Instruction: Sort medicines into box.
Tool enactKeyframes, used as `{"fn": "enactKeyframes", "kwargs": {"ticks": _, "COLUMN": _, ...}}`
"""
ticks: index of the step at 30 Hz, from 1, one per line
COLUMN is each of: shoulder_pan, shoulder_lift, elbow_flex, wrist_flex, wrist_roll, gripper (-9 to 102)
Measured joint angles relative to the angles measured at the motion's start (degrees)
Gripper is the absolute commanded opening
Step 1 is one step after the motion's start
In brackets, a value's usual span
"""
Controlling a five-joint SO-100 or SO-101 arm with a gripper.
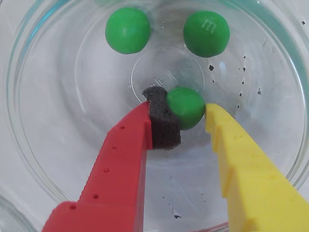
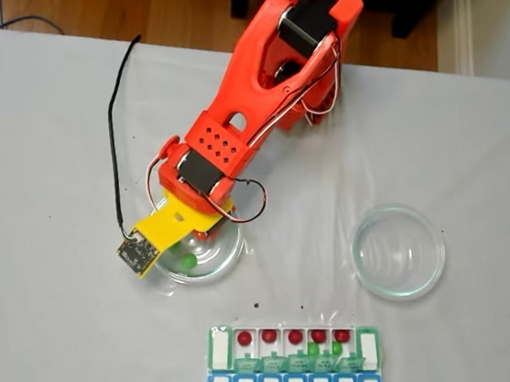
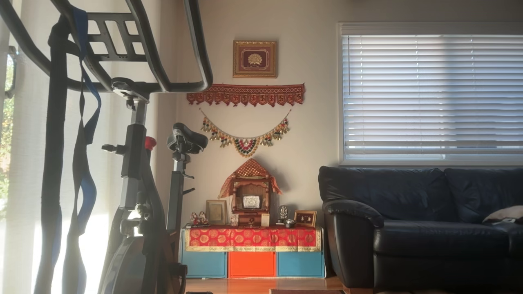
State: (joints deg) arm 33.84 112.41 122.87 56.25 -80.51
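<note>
The red-and-yellow two-finger gripper (image 1: pixel 186 107), reaching from six o'clock, is pinched on a round green candy medicine (image 1: pixel 186 107) inside the clear glass dish (image 1: pixel 38 159), foam pad presumably steadying the grip; two others sit at twelve o'clock.

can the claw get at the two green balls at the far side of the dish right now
Probably not yet: the claw already has a green ball between its foam pad and yellow finger. Otherwise the two green balls lie uncovered.
</note>
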Motion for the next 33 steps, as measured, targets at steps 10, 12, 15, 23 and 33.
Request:
{"fn": "enactKeyframes", "kwargs": {"ticks": 10, "shoulder_pan": -1.9, "shoulder_lift": 0.9, "elbow_flex": -1.4, "wrist_flex": 2.3, "wrist_roll": 6.7, "gripper": 2}}
{"fn": "enactKeyframes", "kwargs": {"ticks": 12, "shoulder_pan": -2.0, "shoulder_lift": 2.1, "elbow_flex": -2.5, "wrist_flex": 3.4, "wrist_roll": 7.9, "gripper": 2}}
{"fn": "enactKeyframes", "kwargs": {"ticks": 15, "shoulder_pan": -3.4, "shoulder_lift": 3.7, "elbow_flex": -4.0, "wrist_flex": 5.4, "wrist_roll": 9.9, "gripper": 2}}
{"fn": "enactKeyframes", "kwargs": {"ticks": 23, "shoulder_pan": -7.4, "shoulder_lift": 11.4, "elbow_flex": -7.8, "wrist_flex": 12.0, "wrist_roll": 16.6, "gripper": 2}}
{"fn": "enactKeyframes", "kwargs": {"ticks": 33, "shoulder_pan": -18.6, "shoulder_lift": 7.7, "elbow_flex": -25.1, "wrist_flex": 20.8, "wrist_roll": 38.7, "gripper": 1}}
